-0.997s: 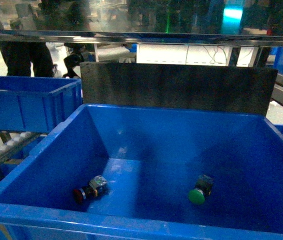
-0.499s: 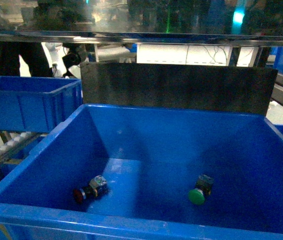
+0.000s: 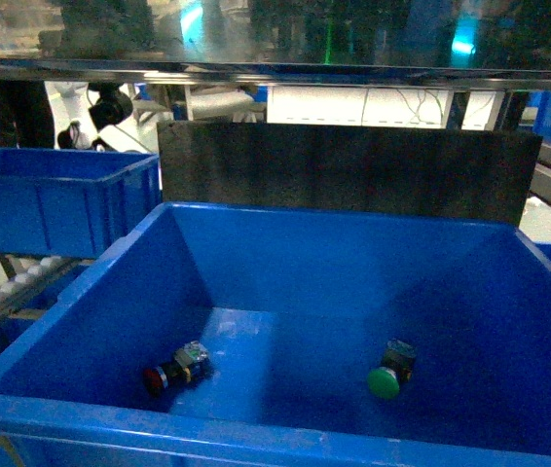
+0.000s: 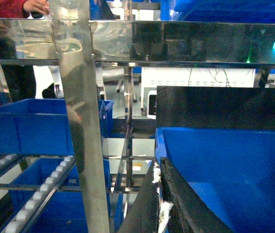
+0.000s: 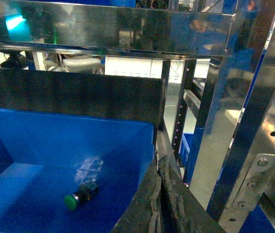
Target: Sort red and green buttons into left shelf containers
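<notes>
Both grippers' tips cropped — left, right — fingers pressed together.

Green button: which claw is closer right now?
Right. The green button lies just left of the right claw; the left claw sits over the bin's opposite wall.

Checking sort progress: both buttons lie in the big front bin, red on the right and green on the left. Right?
Sides are swapped. The head view shows the red button on the left and the green button on the right, both in the big front bin.
</notes>
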